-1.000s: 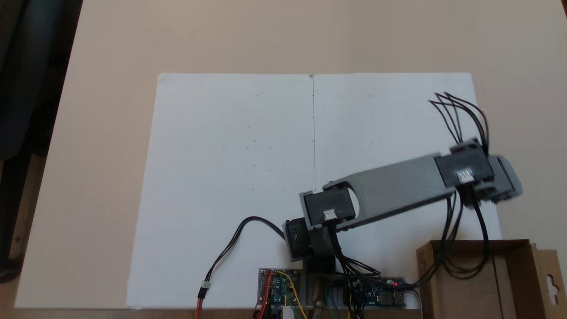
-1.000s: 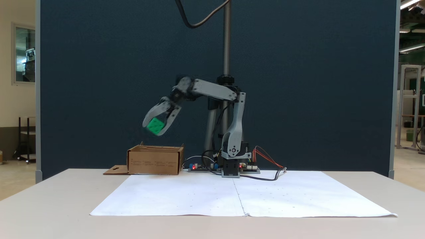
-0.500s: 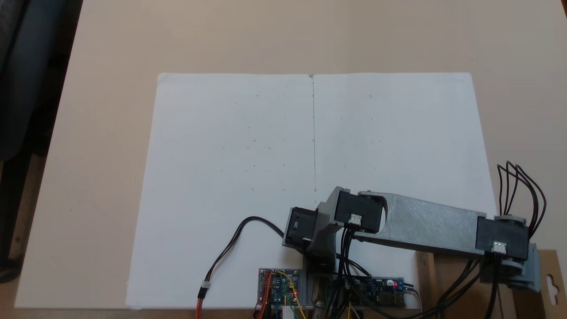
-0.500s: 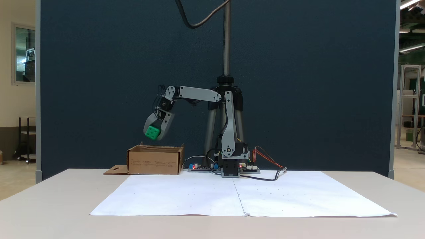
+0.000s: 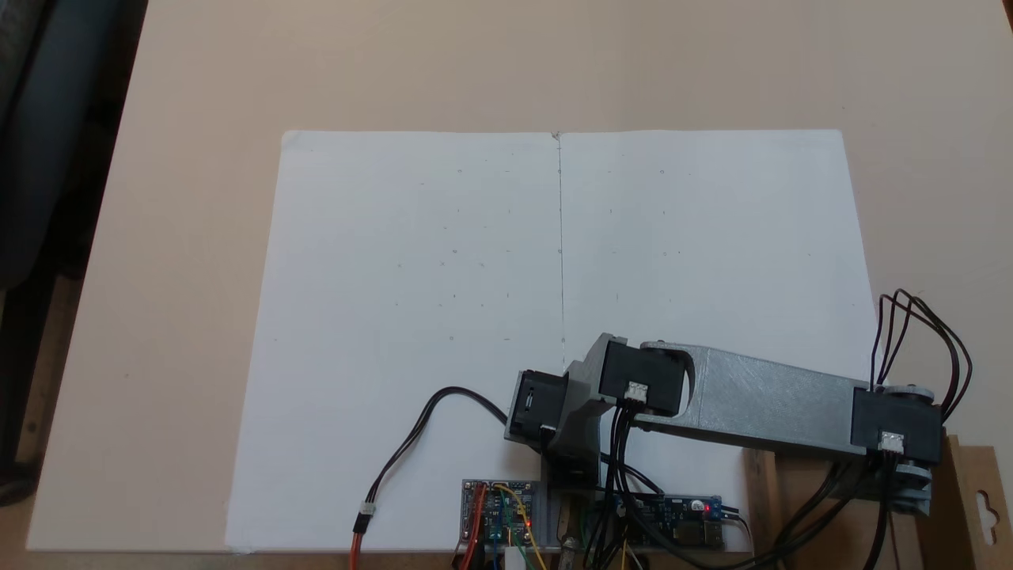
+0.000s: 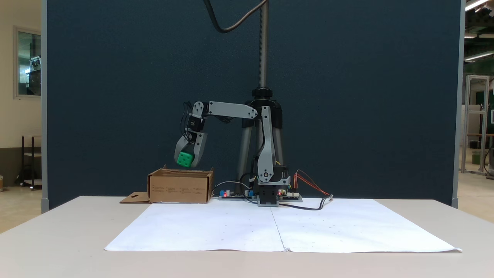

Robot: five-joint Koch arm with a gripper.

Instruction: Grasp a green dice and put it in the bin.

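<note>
I noted the gripper point(image 6: 186, 161) had swung right and dropped since half a second before, clamped on the green dice point(image 6: 185, 159), now just above the cardboard bin point(image 6: 180, 187) at the table's point(image 6: 58, 231) far left. Release looked imminent.

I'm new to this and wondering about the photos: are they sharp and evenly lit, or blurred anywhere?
In the front fixed view, the gripper and green dice look crisp above the bin; bright ceiling lights show at the right edge. In the top fixed view, light is soft and even on the white paper.
</note>
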